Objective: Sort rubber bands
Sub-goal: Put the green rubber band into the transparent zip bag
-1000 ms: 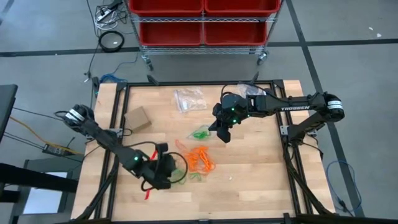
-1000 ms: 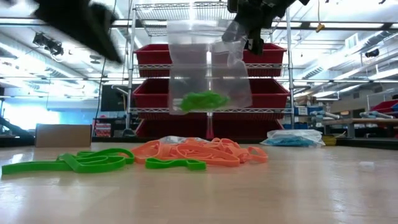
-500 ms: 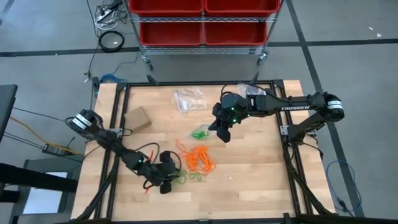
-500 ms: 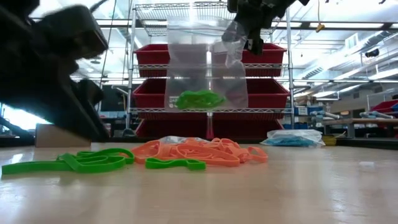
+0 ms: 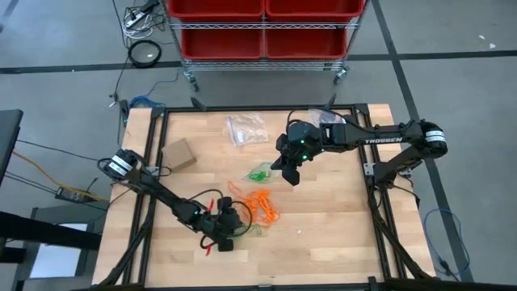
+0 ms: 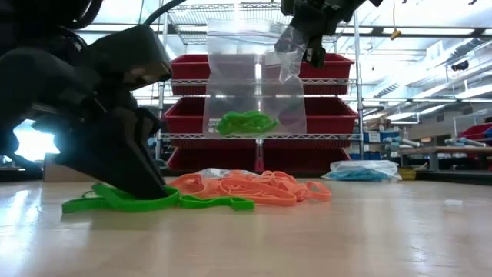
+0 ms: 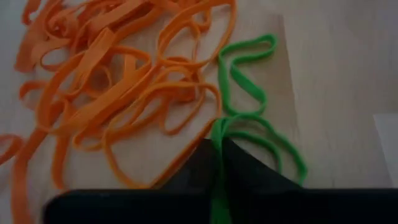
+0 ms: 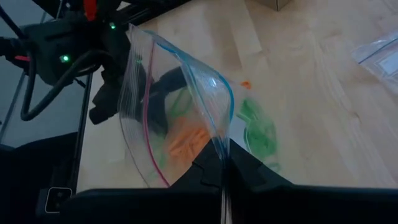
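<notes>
L end effector is down on the worktop near its front edge, fingers pinched together on a green rubber band, a thin flat bright loop lying kinked. Just beside it sits the orange rubber bands clump, many thin loops tangled & overlapping. Further back, R end effector hangs above the worktop, clamped on a clear zip bag w/ a small green bunch inside.

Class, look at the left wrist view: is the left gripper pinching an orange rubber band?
No. The left gripper is closed on a green rubber band; the orange rubber bands lie loose beside it.
</notes>
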Controlling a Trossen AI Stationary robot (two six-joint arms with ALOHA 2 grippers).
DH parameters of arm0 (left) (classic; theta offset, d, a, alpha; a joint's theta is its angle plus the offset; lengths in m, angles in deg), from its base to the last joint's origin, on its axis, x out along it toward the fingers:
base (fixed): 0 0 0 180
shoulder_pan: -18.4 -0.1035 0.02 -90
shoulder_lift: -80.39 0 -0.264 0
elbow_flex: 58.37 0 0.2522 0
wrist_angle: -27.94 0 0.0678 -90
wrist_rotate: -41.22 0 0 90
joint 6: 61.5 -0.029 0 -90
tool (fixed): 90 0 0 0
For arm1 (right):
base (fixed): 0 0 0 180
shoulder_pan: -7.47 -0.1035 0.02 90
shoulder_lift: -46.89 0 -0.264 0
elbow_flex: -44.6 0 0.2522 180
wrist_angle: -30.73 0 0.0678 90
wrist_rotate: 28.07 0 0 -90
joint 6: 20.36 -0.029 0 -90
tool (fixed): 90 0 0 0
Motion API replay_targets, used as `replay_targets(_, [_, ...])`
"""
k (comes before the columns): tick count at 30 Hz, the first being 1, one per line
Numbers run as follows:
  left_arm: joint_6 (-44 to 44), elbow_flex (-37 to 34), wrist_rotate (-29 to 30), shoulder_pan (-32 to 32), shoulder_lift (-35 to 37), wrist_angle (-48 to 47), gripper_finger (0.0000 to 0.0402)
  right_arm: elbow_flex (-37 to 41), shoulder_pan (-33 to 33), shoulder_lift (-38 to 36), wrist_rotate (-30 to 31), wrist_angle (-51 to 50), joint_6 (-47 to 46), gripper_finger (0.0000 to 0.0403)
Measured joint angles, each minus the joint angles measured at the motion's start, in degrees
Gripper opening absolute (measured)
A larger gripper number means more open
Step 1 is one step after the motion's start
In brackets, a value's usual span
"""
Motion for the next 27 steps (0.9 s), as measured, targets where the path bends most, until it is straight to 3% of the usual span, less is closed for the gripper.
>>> replay_targets(2, [-0.9,0.12,-0.54,-0.07,1.26,-2.84,0.001,0.0,-0.07,0.0,0.0,-0.03,0.0,0.0])
replay_targets(8, [-0.67,-0.16,-0.9,-0.05,7.61,-11.85,0.0014,0.0,-0.09,0.0,-0.02,-0.05,0.0,0.0])
replay_targets(16, [0.22,0.02,-0.08,0.49,17.04,-12.95,0.0009,0.0,-0.09,0.0,0.0,0.05,0.0,0.0])
replay_targets(19, [2.32,0.01,-5.46,0.41,17.12,-17.39,0.0028,0.0,-0.14,0.0,0.02,0.08,0.0,0.0])
replay_targets(27, [5.46,-0.05,-5.48,1.15,16.83,-20.48,0.012,0.0,-0.59,0.0,0.01,0.12,0.28,0.0])
